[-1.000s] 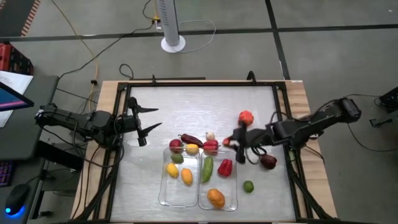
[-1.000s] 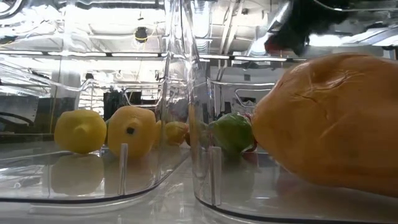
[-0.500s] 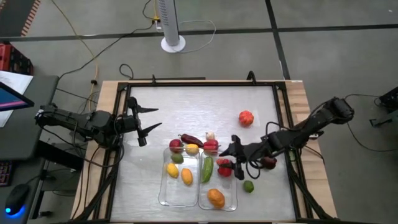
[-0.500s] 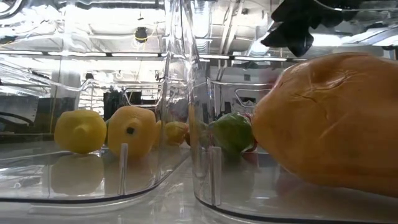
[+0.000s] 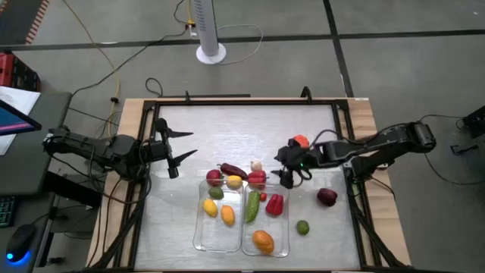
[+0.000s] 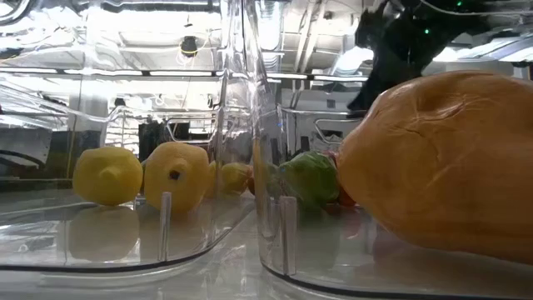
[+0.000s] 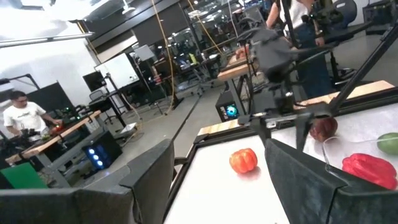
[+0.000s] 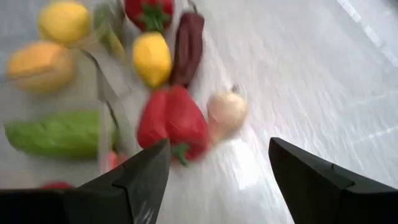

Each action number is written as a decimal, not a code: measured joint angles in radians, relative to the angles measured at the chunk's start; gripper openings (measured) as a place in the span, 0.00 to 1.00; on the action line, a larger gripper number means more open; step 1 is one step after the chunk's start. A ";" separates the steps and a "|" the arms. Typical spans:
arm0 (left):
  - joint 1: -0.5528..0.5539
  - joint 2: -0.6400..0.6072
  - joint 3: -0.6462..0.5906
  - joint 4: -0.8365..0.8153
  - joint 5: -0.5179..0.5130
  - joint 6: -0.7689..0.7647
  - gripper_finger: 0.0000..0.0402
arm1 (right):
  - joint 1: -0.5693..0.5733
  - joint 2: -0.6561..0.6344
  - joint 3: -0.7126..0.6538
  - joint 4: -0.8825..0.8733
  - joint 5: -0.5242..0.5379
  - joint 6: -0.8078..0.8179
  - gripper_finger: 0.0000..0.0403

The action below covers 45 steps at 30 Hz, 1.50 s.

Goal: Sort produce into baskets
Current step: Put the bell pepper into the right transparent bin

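Two clear baskets stand side by side at the table's near middle: the left (image 5: pixel 203 227) holds yellow, orange and green produce, the right (image 5: pixel 282 227) a green cucumber (image 5: pixel 252 206), a red pepper (image 5: pixel 274 203), an orange fruit (image 6: pixel 450 167) and a small red piece (image 5: pixel 263 196). A maroon chili (image 5: pixel 233 169), lemon (image 5: pixel 234 181), red pepper (image 8: pixel 174 121) and garlic (image 8: pixel 227 111) lie just behind the baskets. My right gripper (image 5: pixel 284 163) hovers open above the table beside them, near the tomato (image 5: pixel 301 141). My left gripper (image 5: pixel 178 144) waits open at the left.
A dark maroon fruit (image 5: pixel 326 197) and a green lime (image 5: pixel 302 227) lie loose on the table to the right of the baskets. A black frame (image 5: pixel 345 136) runs around the tabletop. Bare table lies across the far half.
My right gripper went toward the near edge over the right basket, opened, then drew back toward the far edge near the tomato. A small red piece that was at its fingers now lies in the right basket.
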 joint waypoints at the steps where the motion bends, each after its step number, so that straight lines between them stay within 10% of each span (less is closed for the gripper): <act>1: 0.000 0.000 0.000 -0.001 0.000 0.000 0.60 | -0.028 0.000 0.000 -0.012 -0.037 -0.019 0.75; 14: 0.000 0.000 0.000 0.007 0.001 0.003 0.60 | -0.343 0.216 0.009 -0.051 -0.665 0.109 0.75; 24: 0.000 0.000 0.000 0.003 0.002 0.003 0.60 | -0.345 0.453 0.189 -0.103 -0.830 0.042 0.72; 45: 0.000 0.000 0.000 -0.011 0.006 0.004 0.60 | -0.344 0.540 0.251 -0.155 -0.897 0.004 0.48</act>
